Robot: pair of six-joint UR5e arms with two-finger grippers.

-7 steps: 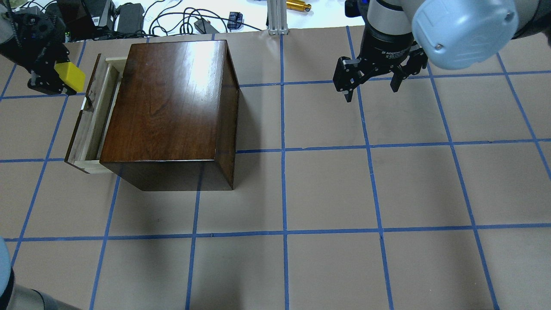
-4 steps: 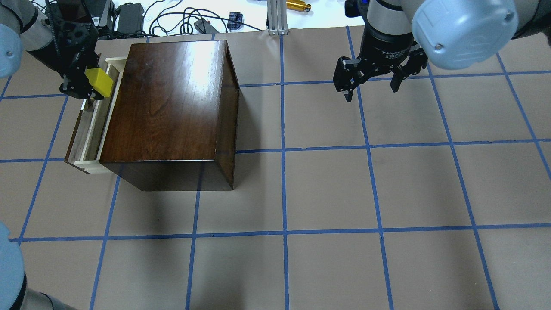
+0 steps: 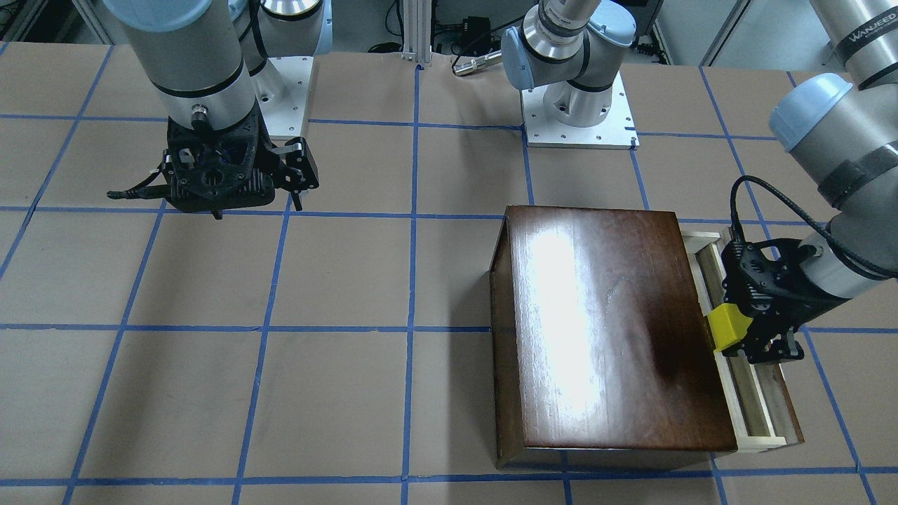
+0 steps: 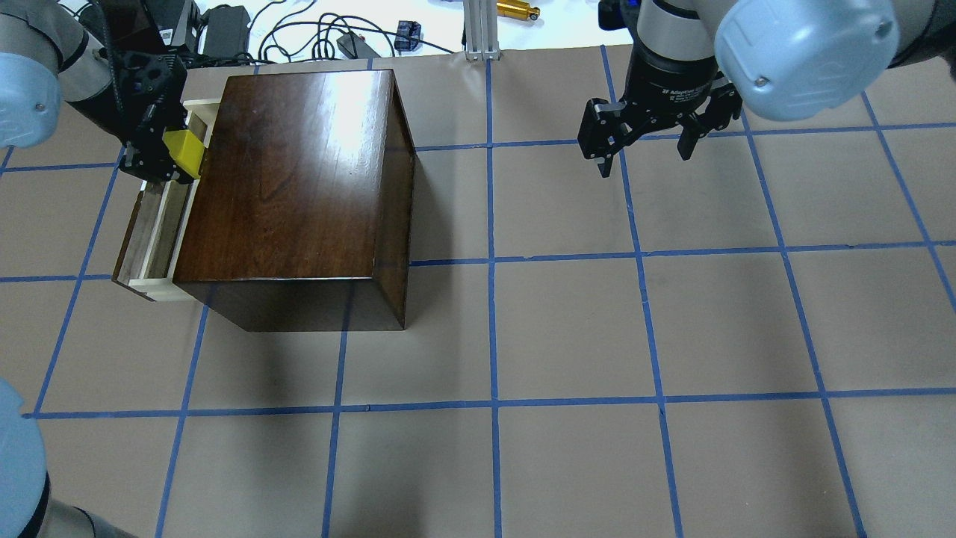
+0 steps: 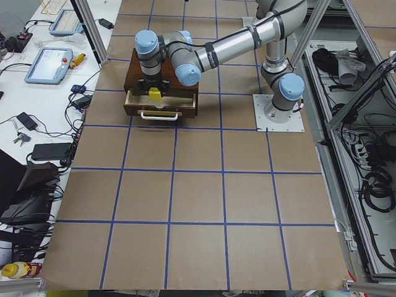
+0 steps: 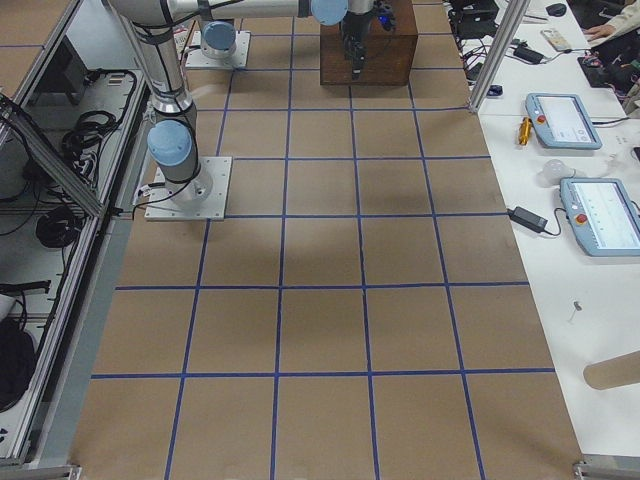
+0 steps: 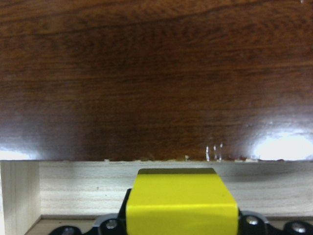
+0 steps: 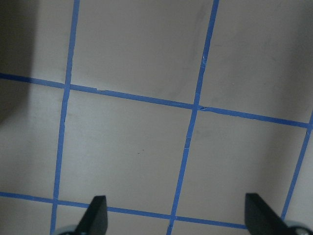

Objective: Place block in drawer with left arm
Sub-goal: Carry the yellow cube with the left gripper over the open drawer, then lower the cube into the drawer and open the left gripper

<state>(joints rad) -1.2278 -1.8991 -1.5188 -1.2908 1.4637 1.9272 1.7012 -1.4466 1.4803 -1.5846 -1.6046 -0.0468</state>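
Yellow block (image 4: pixel 183 153) sits clamped in your left fingers (image 4: pixel 147 161) above the drawer (image 4: pixel 146 284), toward its 12 o'clock end, hard by the cabinet (image 4: pixel 291 179) at 3 o'clock; release early and it may catch that edge and bounce onto the counter (image 4: pixel 567 321). Right fingers (image 4: pixel 597 142) hang apart, empty.

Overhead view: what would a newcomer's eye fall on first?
The bright yellow block stands out, held in the left gripper over the open drawer at the far left. Beside it sits the glossy dark-brown cabinet. At the far right, the right gripper hangs open and empty above the taped table.
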